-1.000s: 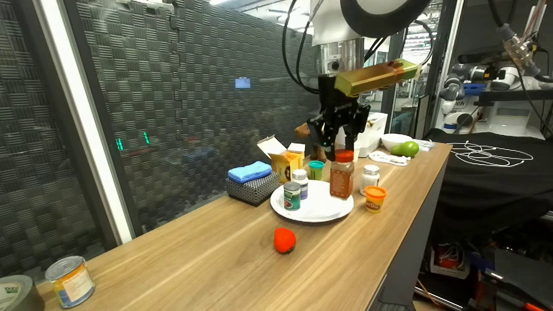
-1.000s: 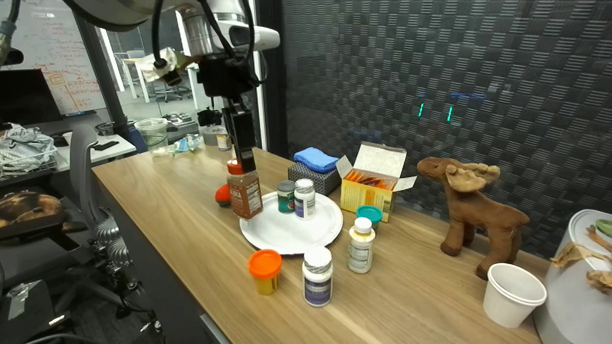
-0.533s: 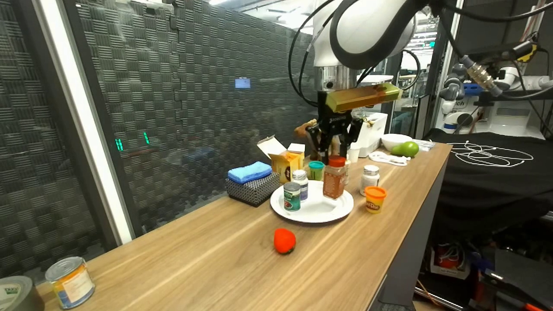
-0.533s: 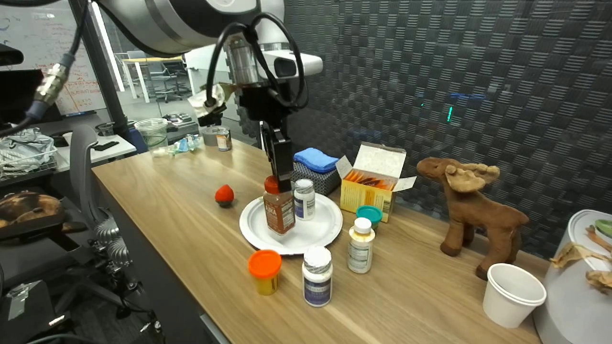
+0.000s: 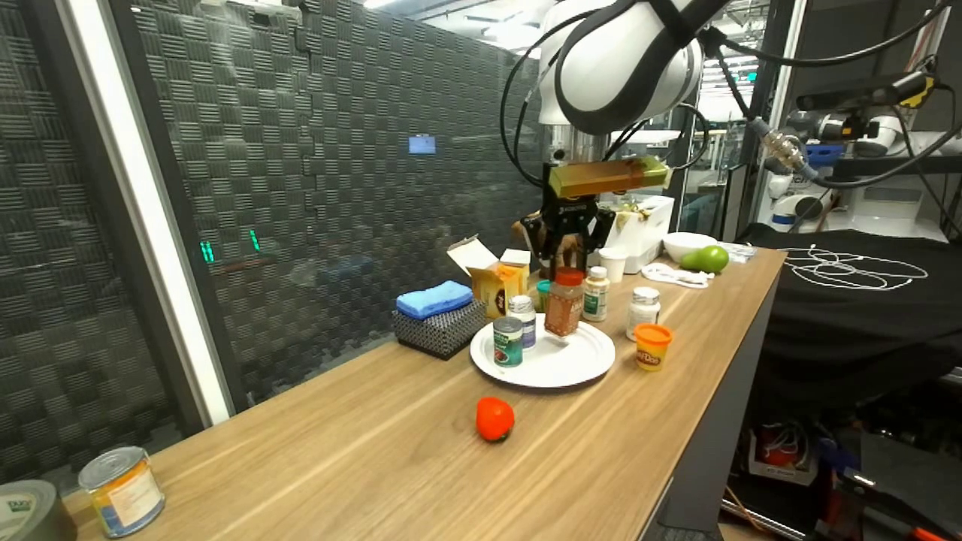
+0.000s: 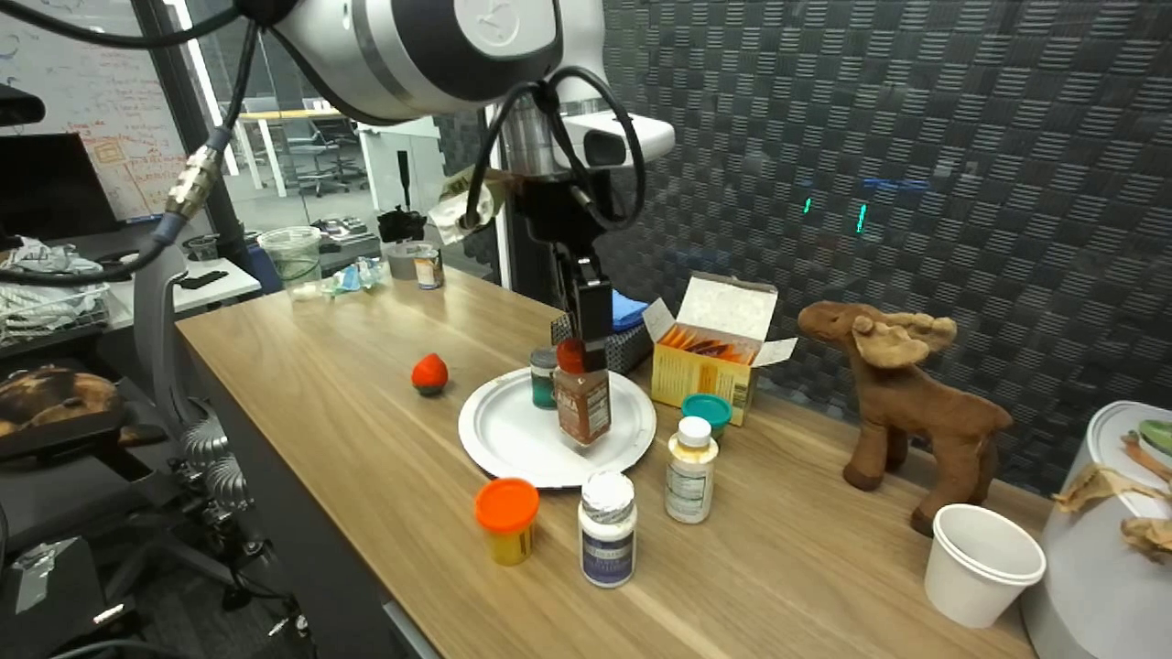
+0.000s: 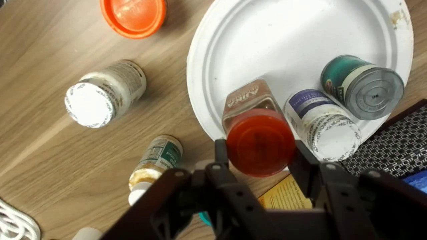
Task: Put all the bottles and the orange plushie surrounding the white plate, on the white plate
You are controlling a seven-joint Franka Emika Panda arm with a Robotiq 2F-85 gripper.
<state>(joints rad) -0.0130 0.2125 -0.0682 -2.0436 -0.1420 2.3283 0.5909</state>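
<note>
Relative to one second earlier, the red-capped bottle (image 6: 582, 405) has shifted toward the yellow box (image 6: 700, 380). The gripper (image 7: 262, 151) pinches this bottle by its cap over the white plate (image 7: 293, 36). A purple-labelled bottle (image 7: 318, 121) stands just beside it, restricting clearance on that side; a green can (image 7: 362, 86) shares the plate.

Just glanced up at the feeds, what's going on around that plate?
The tool is gripping the red-capped bottle over the white plate; whether the bottle's base touches the plate is hard to tell. Standing on the plate are a purple-labelled white bottle and a green can. A green-labelled white bottle, another white bottle and an orange-lidded tub stand off the plate, on the table, so the job isn't done yet.
</note>
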